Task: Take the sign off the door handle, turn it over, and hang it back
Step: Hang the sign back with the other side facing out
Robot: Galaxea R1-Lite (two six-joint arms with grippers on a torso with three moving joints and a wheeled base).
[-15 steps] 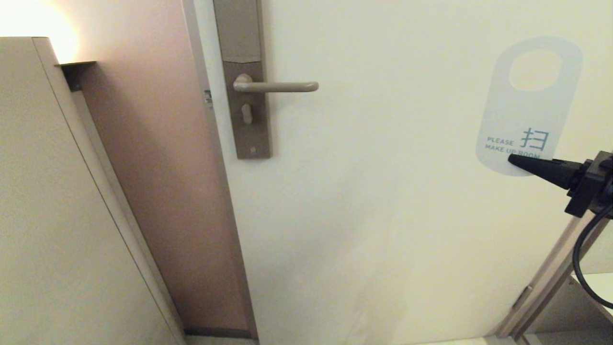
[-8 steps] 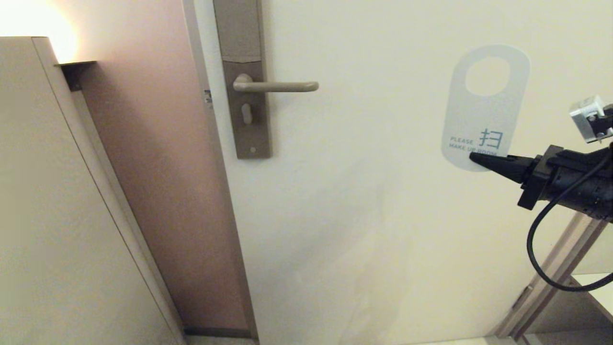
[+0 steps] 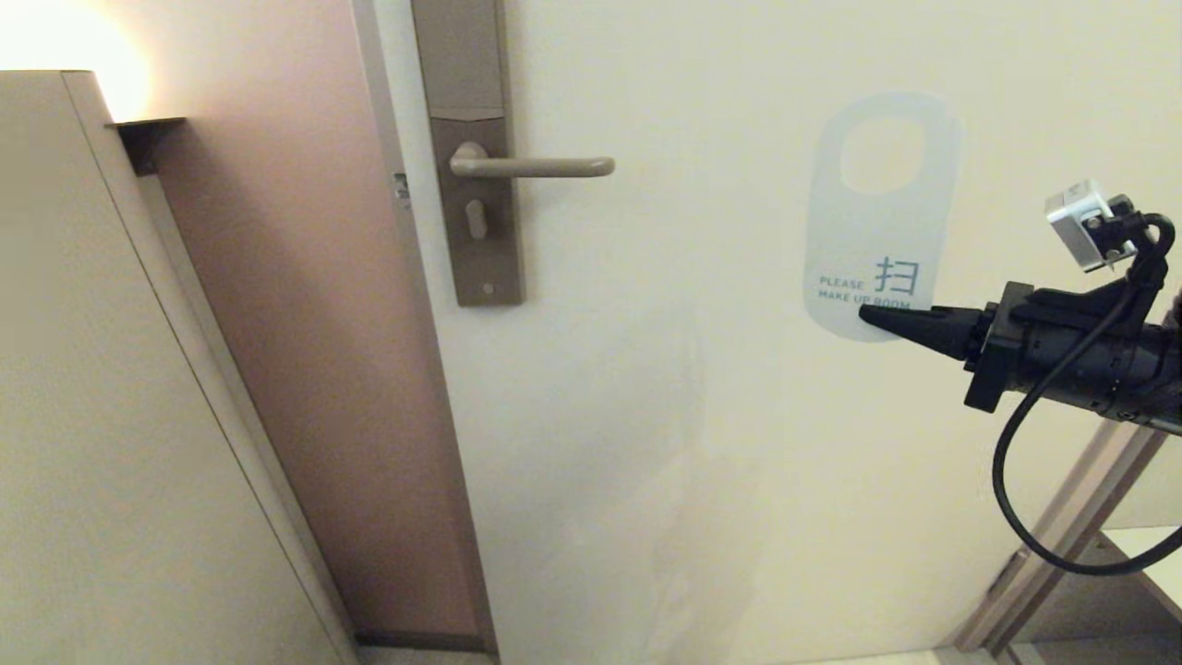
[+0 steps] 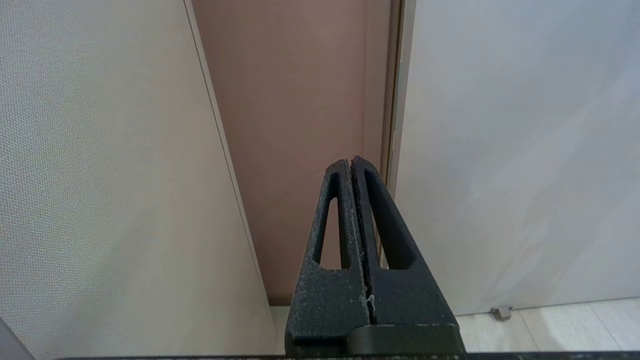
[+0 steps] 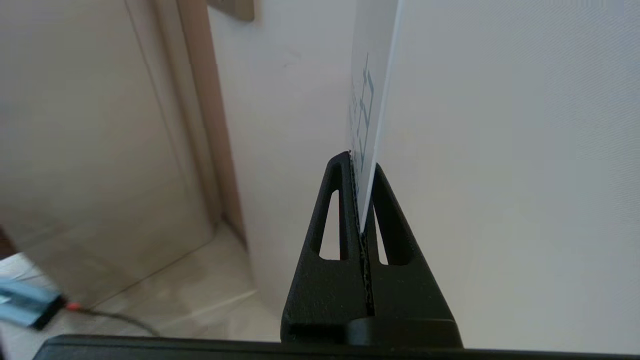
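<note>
Right pincer: my right pincer (image 3: 868, 314) reaches in from the right of the scene and pinches the lower rounded end of the sign (image 3: 877, 231); in the right wrist view my pincer (image 5: 361, 165) has its two fingers pressed flat against the card's (image 5: 370, 100) thin edge, one on each face.

Sign: it stands upright in front of the door (image 3: 720, 416), white face toward my head camera, with teal "PLEASE MAKE UP ROOM" lettering just above my grip and the oval hole at the top.

Sign's place: it hangs on nothing but my grip, well to the right of the door handle (image 3: 536, 167).

Door handle: the lever lies level and bare, its rounded tip pointing right, mounted on the tall narrow plate (image 3: 476, 185) at the door's left edge.

Left pincer: my left pincer (image 4: 351, 162) is pressed together on nothing, pointing at the strip of brown wall (image 4: 295, 100) beside the door's edge; it does not show in the head view.
</note>
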